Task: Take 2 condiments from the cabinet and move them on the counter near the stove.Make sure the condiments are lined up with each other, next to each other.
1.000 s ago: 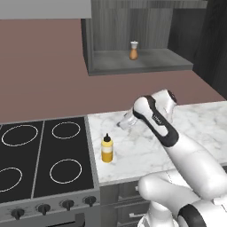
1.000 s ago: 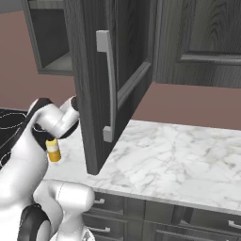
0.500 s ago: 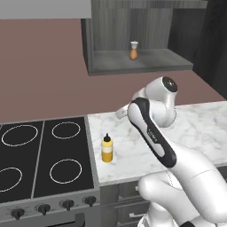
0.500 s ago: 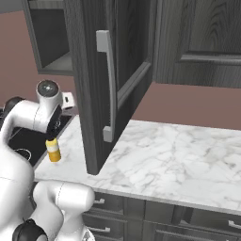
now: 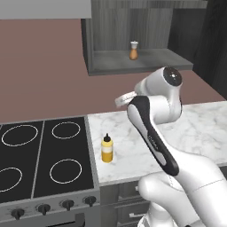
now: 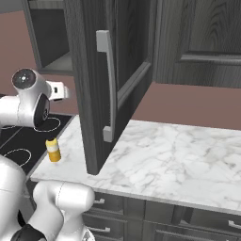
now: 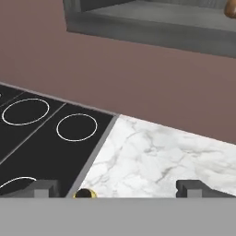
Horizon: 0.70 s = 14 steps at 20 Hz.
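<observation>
The yellow squeeze bottle (image 5: 106,149) stands upright on the white marble counter (image 5: 195,128), close to the edge of the black stove (image 5: 44,155). It also appears beside the open door as the yellow bottle (image 6: 54,149), and its top (image 7: 85,193) peeks between the fingertips in the hand view. The small brown shaker (image 5: 133,51) stands on the shelf of the dark cabinet (image 5: 137,62), and is cut off as a brown shaker (image 7: 232,7) in the hand view's top right corner. My gripper (image 7: 119,188) hangs open and empty above the counter, below the cabinet (image 7: 152,23); its hand (image 6: 59,90) is well above the bottle.
The cabinet's dark door (image 6: 101,84) stands swung open over the counter (image 6: 179,155), right of the arm. The stove (image 7: 41,133) lies left of the bottle. A brown wall (image 5: 44,66) runs behind. Drawers (image 6: 141,212) sit under the slab.
The arm has swung upward, lifting the open hand away from the yellow bottle toward the cabinet's height. The bottle stays standing on the counter; the shaker has not moved.
</observation>
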Motion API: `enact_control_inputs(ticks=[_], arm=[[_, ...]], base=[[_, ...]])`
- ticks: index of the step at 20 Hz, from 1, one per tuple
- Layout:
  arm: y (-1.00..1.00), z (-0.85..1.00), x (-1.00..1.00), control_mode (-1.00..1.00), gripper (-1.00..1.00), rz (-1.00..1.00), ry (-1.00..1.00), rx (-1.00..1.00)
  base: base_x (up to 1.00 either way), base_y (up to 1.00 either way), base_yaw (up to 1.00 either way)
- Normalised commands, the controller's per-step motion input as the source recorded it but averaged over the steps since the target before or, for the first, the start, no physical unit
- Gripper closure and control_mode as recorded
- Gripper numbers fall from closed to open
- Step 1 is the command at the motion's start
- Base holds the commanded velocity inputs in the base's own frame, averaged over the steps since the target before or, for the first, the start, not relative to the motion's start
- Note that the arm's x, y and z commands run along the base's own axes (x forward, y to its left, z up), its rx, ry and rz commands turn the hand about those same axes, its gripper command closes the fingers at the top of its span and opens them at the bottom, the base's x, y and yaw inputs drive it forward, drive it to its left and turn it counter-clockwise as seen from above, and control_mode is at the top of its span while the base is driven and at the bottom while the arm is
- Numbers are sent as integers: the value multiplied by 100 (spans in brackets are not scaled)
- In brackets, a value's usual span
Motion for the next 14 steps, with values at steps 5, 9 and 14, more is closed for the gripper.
enact_control_inputs(ticks=[5, 9, 14], arm=[[-28, 28, -16, -100, -100, -19, -20, 2], [-28, 42, -21, -100, -100, -18, -22, 8], [-25, 59, -5, -100, -100, -7, -14, 14]], base=[[0, 0, 0], [0, 0, 0], [0, 0, 0]])
